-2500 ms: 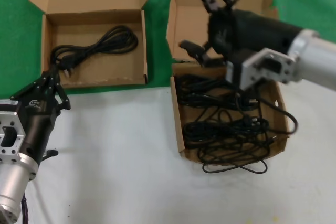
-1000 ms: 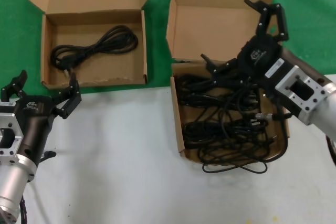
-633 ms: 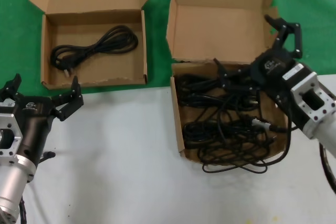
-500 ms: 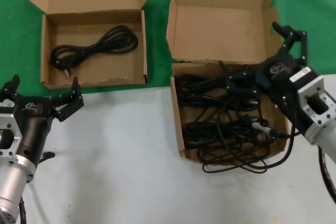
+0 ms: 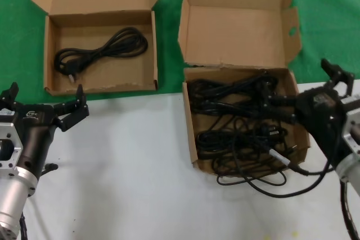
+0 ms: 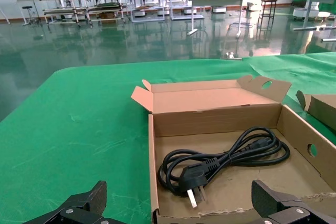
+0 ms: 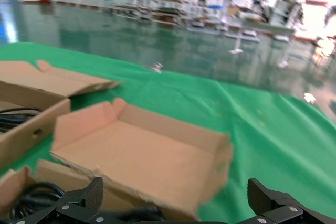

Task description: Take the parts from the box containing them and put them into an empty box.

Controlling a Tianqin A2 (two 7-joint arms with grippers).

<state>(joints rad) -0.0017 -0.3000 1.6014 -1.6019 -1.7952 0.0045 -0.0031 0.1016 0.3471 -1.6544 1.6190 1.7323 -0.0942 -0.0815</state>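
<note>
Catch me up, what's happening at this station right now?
The robot is moving power cords from the box with the torn front wall into the wide shallow box. One bundled cord already lies in the shallow box; a tangle of cords remains in the torn one. The right tool is open, empty, at that box's right edge. The left tool is open over the white table, in front of the shallow box.

From my console I see a bright green cloth (image 5: 332,9) over the far half of the work surface and a plain white tabletop (image 5: 129,178) nearer me. Beyond it lies a glossy dark green hall floor (image 6: 105,45) mirroring overhead light, with grey metal shelving racks (image 6: 79,9) and white long-legged workbenches (image 6: 215,6) along the back.
</note>
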